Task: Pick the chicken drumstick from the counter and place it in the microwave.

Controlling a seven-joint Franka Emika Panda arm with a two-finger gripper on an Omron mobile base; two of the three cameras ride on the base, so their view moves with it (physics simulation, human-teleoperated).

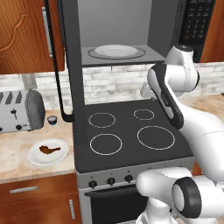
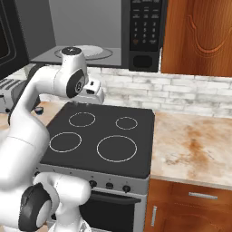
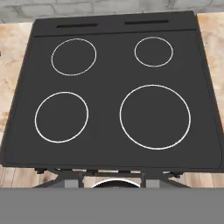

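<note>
The chicken drumstick (image 1: 49,149), small and dark reddish-brown, lies on a white plate (image 1: 37,158) on the beige counter (image 1: 15,144) left of the stove. Above the stove the microwave (image 1: 168,26) stands with its door (image 1: 68,52) swung out to the left, showing the round glass turntable (image 1: 116,51) inside. My gripper (image 1: 145,92) hangs high by the front edge of the black stovetop (image 1: 127,131), pointing down, far right of the drumstick. In the hand view the gripper (image 3: 111,180) is open, its tips wide apart with nothing between them. The right base view shows the gripper (image 2: 90,100) lower in the picture than the microwave (image 2: 145,27).
A silver toaster (image 1: 19,109) stands at the back left of the counter, with a small dark cup (image 1: 52,120) beside it. The open door's black handle (image 1: 56,74) hangs down near the stove's left edge. More counter (image 2: 195,145) stretches right of the stove.
</note>
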